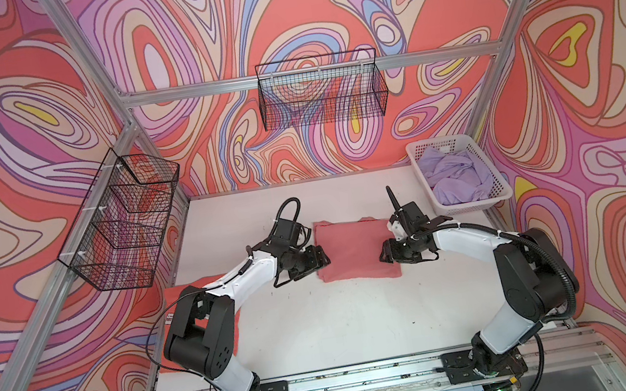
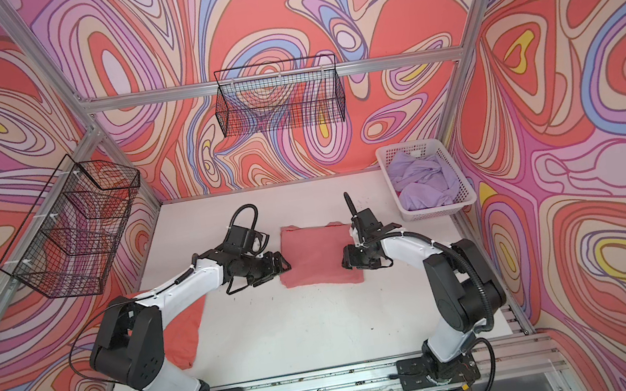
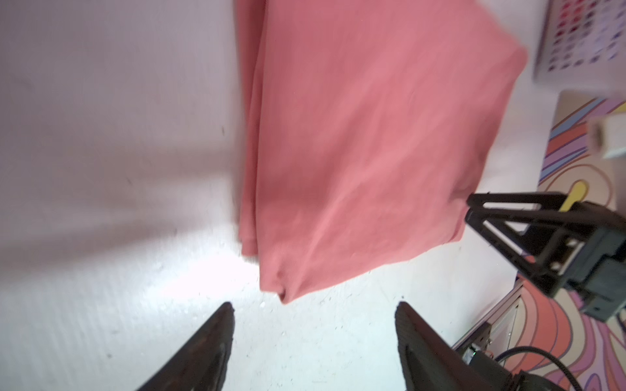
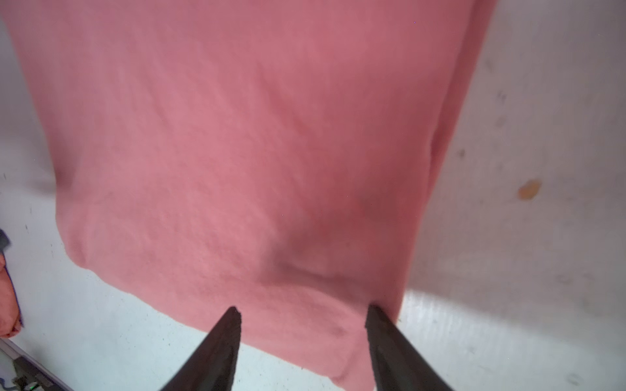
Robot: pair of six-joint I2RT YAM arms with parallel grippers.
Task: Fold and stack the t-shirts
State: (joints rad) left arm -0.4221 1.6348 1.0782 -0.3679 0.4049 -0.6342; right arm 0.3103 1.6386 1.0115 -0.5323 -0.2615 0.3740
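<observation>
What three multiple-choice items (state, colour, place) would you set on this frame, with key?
1. The left gripper is: A. shut on cloth B. open, empty C. shut, empty
2. The folded t-shirt between the left gripper and the right gripper is: A. lavender B. white C. salmon-pink
3. The lavender t-shirt lies: A. in the white basket B. between the grippers C. in the right gripper

Key: 1 B, jaws apart with nothing between them. 2 C, the cloth shows pink in every view. 3 A, it lies crumpled inside the basket at the table's far right corner.

The white table (image 1: 323, 329) bears a folded pink t-shirt (image 1: 353, 249), a coral t-shirt (image 2: 186, 329) and a white basket (image 1: 487, 166).
</observation>
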